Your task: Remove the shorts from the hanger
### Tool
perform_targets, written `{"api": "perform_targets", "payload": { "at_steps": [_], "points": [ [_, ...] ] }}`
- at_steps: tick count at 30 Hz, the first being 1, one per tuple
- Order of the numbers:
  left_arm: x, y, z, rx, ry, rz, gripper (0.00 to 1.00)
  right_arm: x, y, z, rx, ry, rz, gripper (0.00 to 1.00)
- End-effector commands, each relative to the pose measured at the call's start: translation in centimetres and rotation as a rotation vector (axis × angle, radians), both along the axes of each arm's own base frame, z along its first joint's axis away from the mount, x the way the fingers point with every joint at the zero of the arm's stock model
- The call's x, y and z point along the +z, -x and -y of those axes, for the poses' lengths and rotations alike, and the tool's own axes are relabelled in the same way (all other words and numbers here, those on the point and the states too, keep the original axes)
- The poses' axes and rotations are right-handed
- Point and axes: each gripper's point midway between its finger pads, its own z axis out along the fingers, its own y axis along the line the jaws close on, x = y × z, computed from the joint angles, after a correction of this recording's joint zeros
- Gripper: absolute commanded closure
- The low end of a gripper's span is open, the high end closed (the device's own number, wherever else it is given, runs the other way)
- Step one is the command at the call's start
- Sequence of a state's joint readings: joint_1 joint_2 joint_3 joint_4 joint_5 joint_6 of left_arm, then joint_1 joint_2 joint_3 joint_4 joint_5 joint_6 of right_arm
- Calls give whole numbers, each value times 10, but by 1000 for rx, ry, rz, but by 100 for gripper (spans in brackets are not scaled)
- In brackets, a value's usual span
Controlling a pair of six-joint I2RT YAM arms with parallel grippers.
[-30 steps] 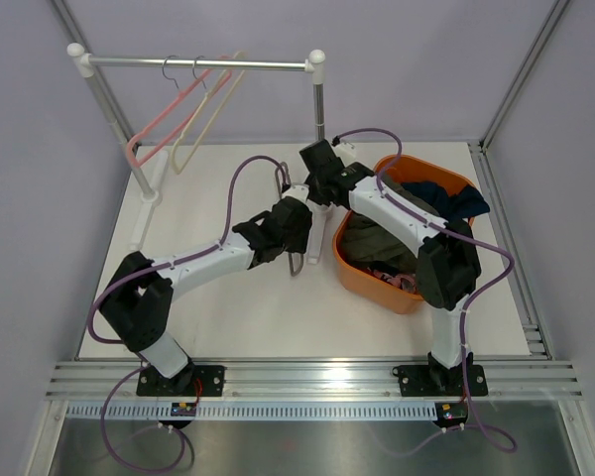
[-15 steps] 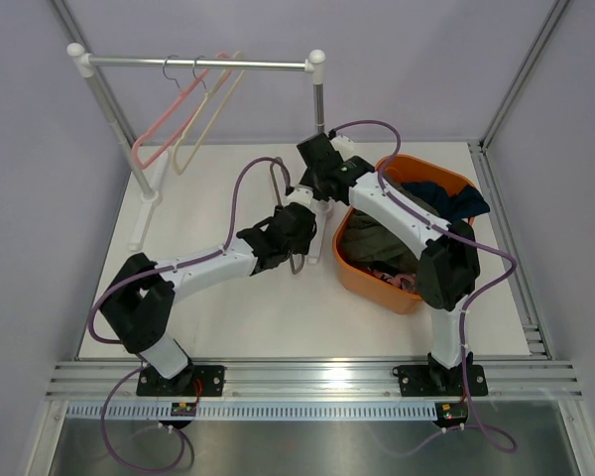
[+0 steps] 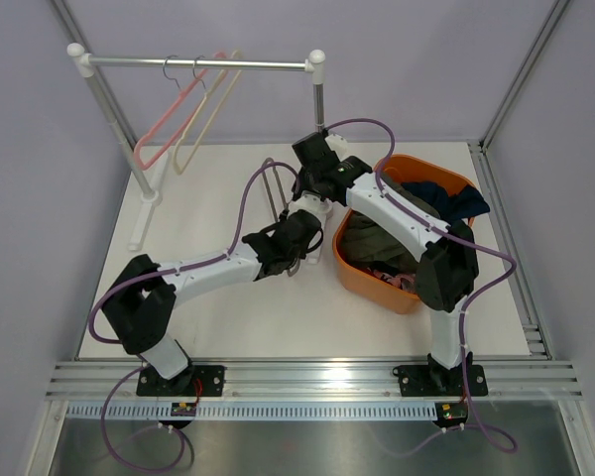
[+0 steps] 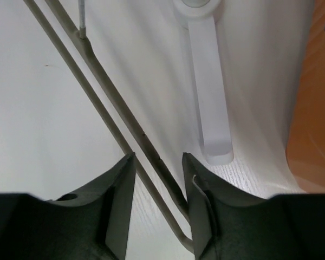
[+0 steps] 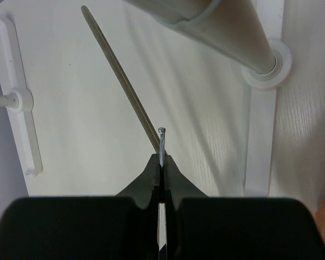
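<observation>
While shorts lie crumpled, the hanger looks wiry.

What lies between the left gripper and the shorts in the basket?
The top view shows the rack's white foot and the basket's orange wall between the left gripper and the shorts.

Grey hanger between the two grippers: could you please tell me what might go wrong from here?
The right gripper pinches only the thin hook at its fingertips, so the hanger may swivel or slip. The left gripper straddles it unclamped and might snag it near the rack foot.
</observation>
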State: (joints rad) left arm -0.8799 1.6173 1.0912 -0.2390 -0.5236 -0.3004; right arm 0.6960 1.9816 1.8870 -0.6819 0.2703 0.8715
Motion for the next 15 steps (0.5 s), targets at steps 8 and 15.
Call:
{"api": "perform_targets", "payload": {
  "at_steps": [8,15],
  "points": [
    [26,-7,-17,89,-78,95,92,53,7,-5,34,-67,91,100],
    [40,-4,-30,115,-90,116,100,56,8,-5,54,-56,102,99]
  ]
}}
